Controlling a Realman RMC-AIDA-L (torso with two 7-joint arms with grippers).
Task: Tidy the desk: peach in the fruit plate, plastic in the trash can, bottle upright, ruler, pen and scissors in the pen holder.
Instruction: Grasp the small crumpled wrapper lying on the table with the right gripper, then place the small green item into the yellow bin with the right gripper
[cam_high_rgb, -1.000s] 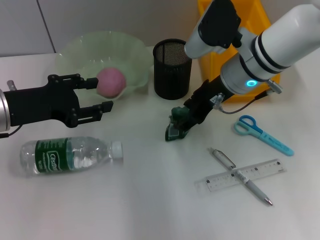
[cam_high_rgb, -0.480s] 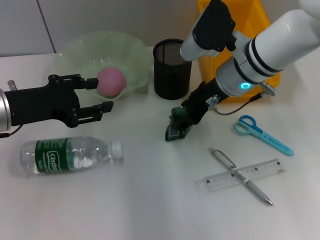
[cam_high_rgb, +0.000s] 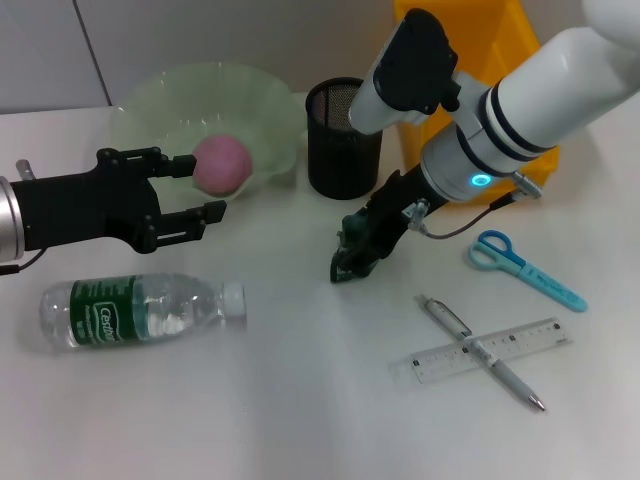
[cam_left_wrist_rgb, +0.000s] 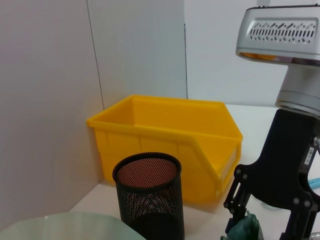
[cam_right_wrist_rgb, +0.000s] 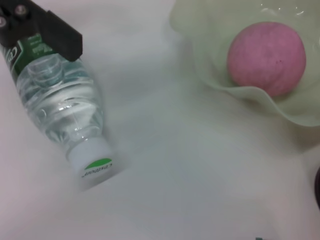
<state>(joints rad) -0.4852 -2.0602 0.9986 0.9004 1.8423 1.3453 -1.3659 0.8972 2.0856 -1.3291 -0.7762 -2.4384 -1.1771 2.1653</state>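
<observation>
— Dark green plastic (cam_high_rgb: 352, 243), where is it?
— Between the right pincer's open fingers, low on the tabletop (cam_high_rgb: 300, 400) just before the pen holder (cam_high_rgb: 343, 137).
— Left pincer (cam_high_rgb: 190, 190)?
— Spread wide, empty, beside the fruit plate (cam_high_rgb: 200, 105).

This looks like a robotics lab or test bench laid out as a mock office desk: a plain white table (cam_high_rgb: 300, 400) backed by bare grey partition panels (cam_left_wrist_rgb: 45, 100). Staged on it are a black mesh pen holder (cam_high_rgb: 344, 137), a yellow plastic storage bin (cam_left_wrist_rgb: 170, 137), a ruler (cam_high_rgb: 490, 351), a pen (cam_high_rgb: 480, 352) and blue scissors (cam_high_rgb: 524, 268), all desk items set out within reach of two robot arms.
</observation>
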